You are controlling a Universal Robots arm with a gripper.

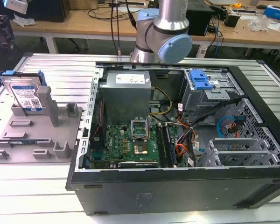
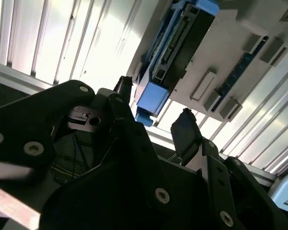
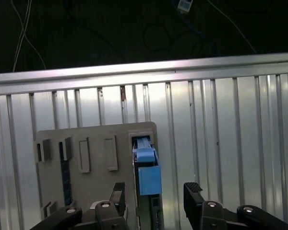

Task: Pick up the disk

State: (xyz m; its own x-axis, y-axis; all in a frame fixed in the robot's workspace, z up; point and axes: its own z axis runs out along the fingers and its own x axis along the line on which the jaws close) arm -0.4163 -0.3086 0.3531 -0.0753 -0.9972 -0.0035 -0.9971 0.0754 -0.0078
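The disk (image 1: 25,95) stands upright on its edge in a slot of the grey holder tray (image 1: 37,135), at the exterior view's left. It is silver with a white-and-blue label and blue side rails. In both wrist views I look along its thin edge, the blue rail (image 3: 148,178) (image 2: 151,96) facing the camera. My gripper (image 3: 155,194) (image 2: 154,103) is open and hangs above the disk. One black finger (image 3: 117,192) is on each side of the disk's line, apart from it and holding nothing.
An open computer case (image 1: 177,130) with a motherboard, cables and a blue drive caddy (image 1: 199,79) lies beside the tray. Both rest on a ribbed metal table (image 1: 51,70). The arm's base (image 1: 163,32) stands behind the case. The table's edge (image 3: 144,69) runs beyond the tray.
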